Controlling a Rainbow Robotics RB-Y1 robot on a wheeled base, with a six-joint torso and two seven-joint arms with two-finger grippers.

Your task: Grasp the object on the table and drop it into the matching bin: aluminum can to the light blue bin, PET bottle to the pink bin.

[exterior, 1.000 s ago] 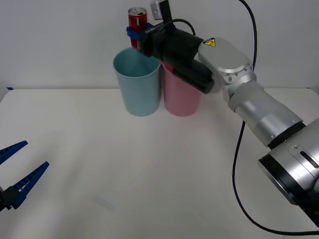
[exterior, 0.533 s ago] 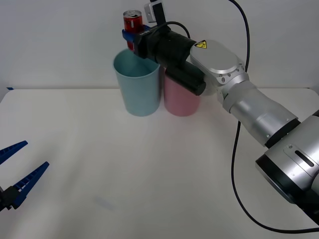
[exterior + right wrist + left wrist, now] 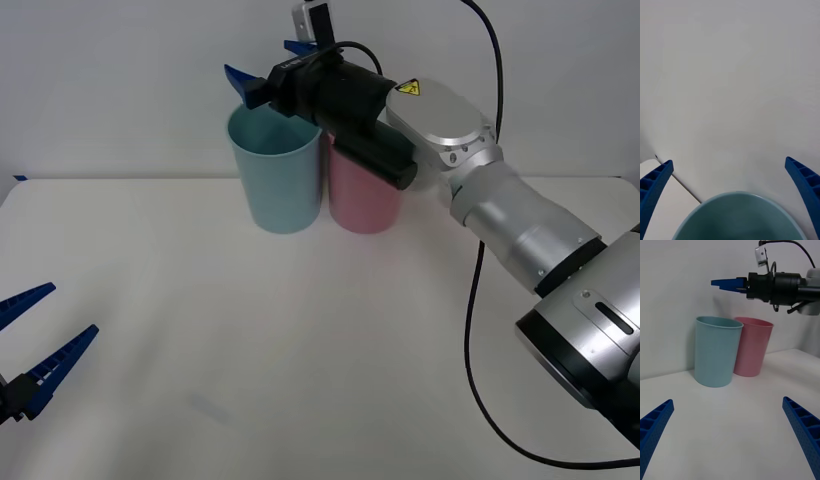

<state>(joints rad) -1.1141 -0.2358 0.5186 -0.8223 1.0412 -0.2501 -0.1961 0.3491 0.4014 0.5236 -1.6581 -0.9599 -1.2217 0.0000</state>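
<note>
At the near left, the left gripper (image 3: 35, 345) waits, fingers apart. Far back, the right gripper (image 3: 268, 72) has just spread its fingers over the light blue bin (image 3: 275, 170). The red can is gone, likely inside. The pink bin (image 3: 362, 195) stands beside. No readable words.

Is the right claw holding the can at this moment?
No. The right claw hangs open above the light blue bin, with nothing between its blue fingers.
</note>
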